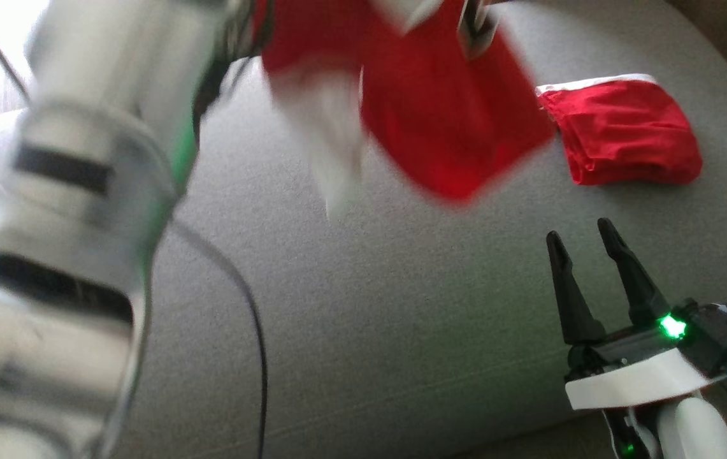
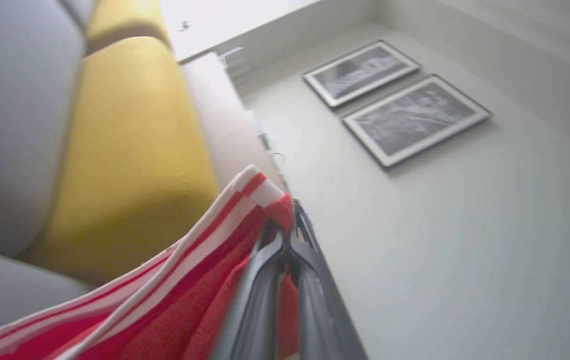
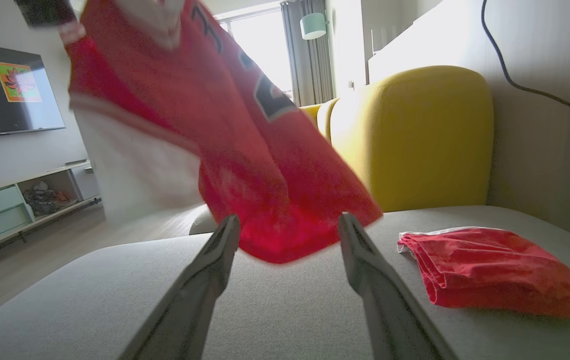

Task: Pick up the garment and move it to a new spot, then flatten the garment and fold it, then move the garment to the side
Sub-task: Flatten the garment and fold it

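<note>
Left wrist view: my left hand [image 2: 289, 220] pinches the striped trim of the red garment [image 2: 190, 280]. Head view: it hangs above the sofa seat [image 1: 369, 319], far edge; my right hand [image 1: 580, 231] gapes wide at the near-right corner, folded red cloth [image 1: 624, 131] beyond.

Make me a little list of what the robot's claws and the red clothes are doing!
left claw: shut on the striped edge of the red shirt
right claw: open, holding nothing
red shirt: hanging in the air above the sofa
folded red clothes: lying on the sofa, on the robot's right
yellow cushion: behind the sofa seat
</note>
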### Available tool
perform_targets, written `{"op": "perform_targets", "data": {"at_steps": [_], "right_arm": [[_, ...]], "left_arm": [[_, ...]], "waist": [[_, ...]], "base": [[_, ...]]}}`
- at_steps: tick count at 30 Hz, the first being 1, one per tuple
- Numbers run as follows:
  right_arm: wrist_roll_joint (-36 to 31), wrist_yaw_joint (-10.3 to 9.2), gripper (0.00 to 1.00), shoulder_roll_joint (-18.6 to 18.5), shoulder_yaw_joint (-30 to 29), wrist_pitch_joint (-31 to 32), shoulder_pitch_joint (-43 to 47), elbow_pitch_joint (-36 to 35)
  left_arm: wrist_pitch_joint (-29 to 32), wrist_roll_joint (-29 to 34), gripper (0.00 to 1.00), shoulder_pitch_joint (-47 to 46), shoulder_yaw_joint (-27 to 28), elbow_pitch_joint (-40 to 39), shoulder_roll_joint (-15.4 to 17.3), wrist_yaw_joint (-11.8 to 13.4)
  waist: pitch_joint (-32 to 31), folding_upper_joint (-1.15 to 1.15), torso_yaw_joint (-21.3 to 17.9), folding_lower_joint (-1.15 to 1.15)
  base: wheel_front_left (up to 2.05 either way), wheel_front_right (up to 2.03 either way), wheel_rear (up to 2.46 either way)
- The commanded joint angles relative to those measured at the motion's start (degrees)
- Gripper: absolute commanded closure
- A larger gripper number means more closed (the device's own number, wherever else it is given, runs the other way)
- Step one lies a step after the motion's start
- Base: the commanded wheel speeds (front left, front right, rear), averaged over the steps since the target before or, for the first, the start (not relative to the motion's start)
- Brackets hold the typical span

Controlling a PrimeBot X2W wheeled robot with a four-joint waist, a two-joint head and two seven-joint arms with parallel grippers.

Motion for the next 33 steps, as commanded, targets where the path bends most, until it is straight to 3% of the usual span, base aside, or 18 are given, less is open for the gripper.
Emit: {"op": "perform_targets", "data": {"at_steps": [1, 5, 8, 14, 15, 16, 17, 21, 26, 28, 32, 33], "right_arm": [[0.4, -0.02, 0.00, -0.5, 1.0, -0.5, -1.9, -2.2], [0.7, -0.02, 0.00, -0.5, 0.9, -0.5, -2.4, -2.5], [0.7, -0.02, 0.00, -0.5, 1.0, -0.5, -2.8, -2.6], [-0.3, -0.02, 0.00, -0.5, 1.6, -0.5, -3.4, -2.1], [-0.5, -0.02, 0.00, -0.5, 1.8, -0.5, -3.4, -2.0], [-0.8, -0.02, 0.00, -0.5, 2.0, -0.5, -3.5, -1.8], [-1.1, -0.02, 0.00, -0.5, 2.2, -0.5, -3.5, -1.5], [-1.1, -0.02, 0.00, -0.5, 3.6, -0.5, -3.8, 1.0], [3.0, -0.02, 0.00, -0.5, 7.5, -0.5, -4.8, 9.5], [5.1, -0.02, 0.00, -0.5, 9.1, -0.5, -5.7, 13.3], [6.5, -0.02, 0.00, -0.5, 10.4, -0.5, -8.3, 19.2], [6.5, -0.02, 0.00, -0.5, 10.4, -0.5, -8.3, 19.2]], "left_arm": [[-0.7, -0.5, 1.00, 2.0, 0.7, 1.0, 2.0, 0.5], [-1.5, -0.6, 1.00, 11.8, 1.1, 8.3, 5.8, 1.5], [-2.6, -0.3, 1.00, 18.1, 2.8, 13.3, 10.4, 0.4], [-3.4, 2.3, 1.00, 22.9, 7.5, 18.4, 17.3, -6.8], [-3.5, 3.2, 0.72, 23.0, 7.8, 18.5, 17.6, -8.4], [-3.5, 4.0, 0.51, 23.1, 8.2, 18.5, 17.9, -9.9], [-3.5, 4.9, 0.00, 23.1, 8.5, 18.4, 18.1, -11.3], [-3.5, 14.0, 0.00, 23.0, 8.9, 18.3, 20.2, -15.0], [-3.5, 30.0, 0.00, 25.9, 15.6, 11.5, 21.5, -17.0], [-3.5, 37.3, 0.00, 29.6, 19.9, 5.3, 20.5, -17.0], [-3.5, 52.3, 0.00, 40.9, 26.2, -10.1, 15.2, -15.5], [-3.5, 52.3, 0.00, 40.9, 26.2, -10.1, 15.2, -15.5]], "waist": [[0.7, 0.00, 0.6, 0.01], [2.6, 0.00, 1.1, 0.01], [4.5, 0.00, 1.1, 0.01], [7.8, 0.00, 2.8, 0.01], [8.2, 0.00, 3.3, 0.01], [8.6, 0.00, 3.9, 0.01], [8.9, 0.00, 4.5, 0.01], [9.4, 0.00, 6.7, 0.01], [9.5, 0.00, 9.2, 0.01], [9.5, 0.00, 10.4, 0.01], [9.5, 0.00, 12.7, 0.01], [9.5, 0.00, 12.7, 0.01]], "base": [[0.00, 0.00, 0.00], [0.00, 0.00, 0.00], [0.00, 0.00, 0.00], [0.00, 0.00, 0.00], [0.00, 0.00, 0.00], [0.00, 0.00, 0.00], [0.00, 0.00, 0.00], [0.00, 0.00, 0.00], [0.00, 0.00, 0.00], [0.00, 0.00, 0.00], [0.00, 0.00, 0.00], [0.00, 0.00, 0.00]]}}
